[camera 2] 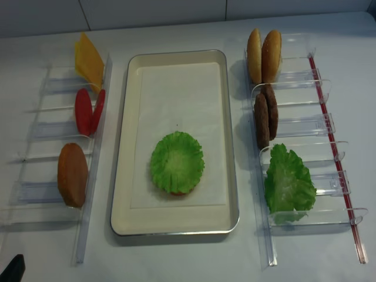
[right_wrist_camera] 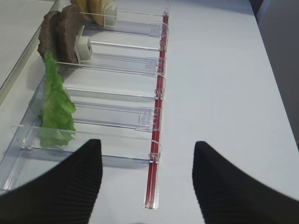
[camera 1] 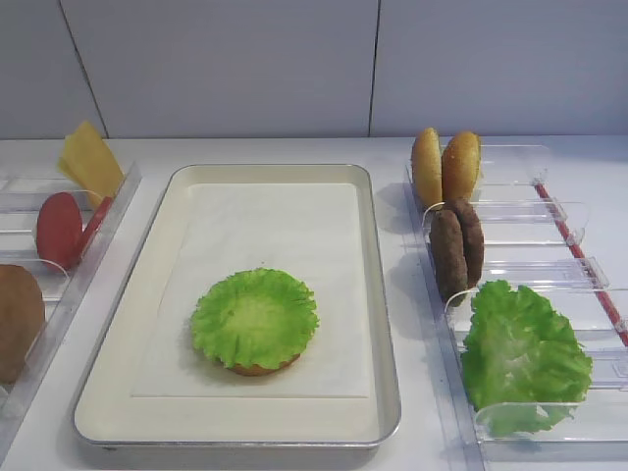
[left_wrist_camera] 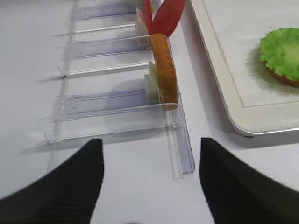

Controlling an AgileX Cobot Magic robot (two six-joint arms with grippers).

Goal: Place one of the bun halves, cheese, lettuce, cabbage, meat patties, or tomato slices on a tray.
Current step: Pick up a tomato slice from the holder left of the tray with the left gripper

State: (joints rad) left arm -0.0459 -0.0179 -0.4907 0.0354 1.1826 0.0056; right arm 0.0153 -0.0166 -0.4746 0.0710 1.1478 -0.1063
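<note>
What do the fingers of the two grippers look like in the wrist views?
The left gripper and the right gripper each show two broad black fingers with fine ribbed ridges on the surface and rounded tips. No cables or markings are visible.

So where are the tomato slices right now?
In the overhead view the tomato slices stand on edge in the clear bins left of the tray, between the cheese behind them and a bun half in front.
</note>
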